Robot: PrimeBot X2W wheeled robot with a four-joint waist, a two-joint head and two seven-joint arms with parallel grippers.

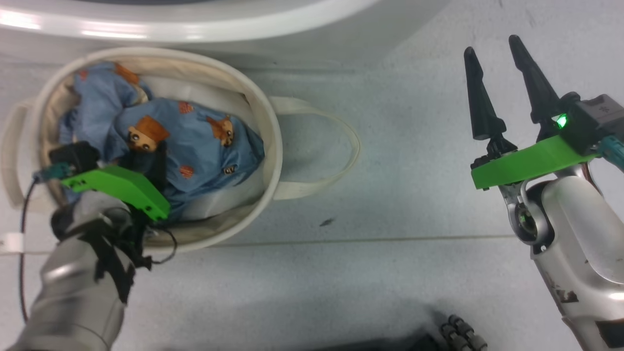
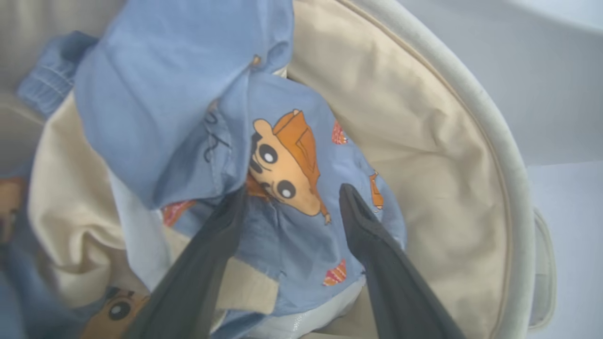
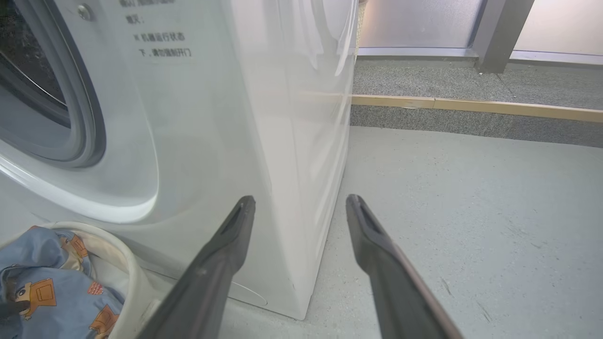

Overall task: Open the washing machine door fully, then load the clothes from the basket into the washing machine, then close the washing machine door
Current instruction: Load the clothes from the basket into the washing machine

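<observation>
left gripper: spread, down in the basket, fingers straddling a fold of the clothes
basket: holds the clothes
right gripper: spread, over floor beside the washing machine

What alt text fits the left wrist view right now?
Open left gripper, two long dark fingers apart, points into soft blue bear-print clothes piled in the round cream-white canvas basket. Pale grey floor lies beyond the rim.

The pale grey floor carries the washing machine and, just before it, the basket; a small dark mark, perhaps a scuff, lies nearby.
</observation>
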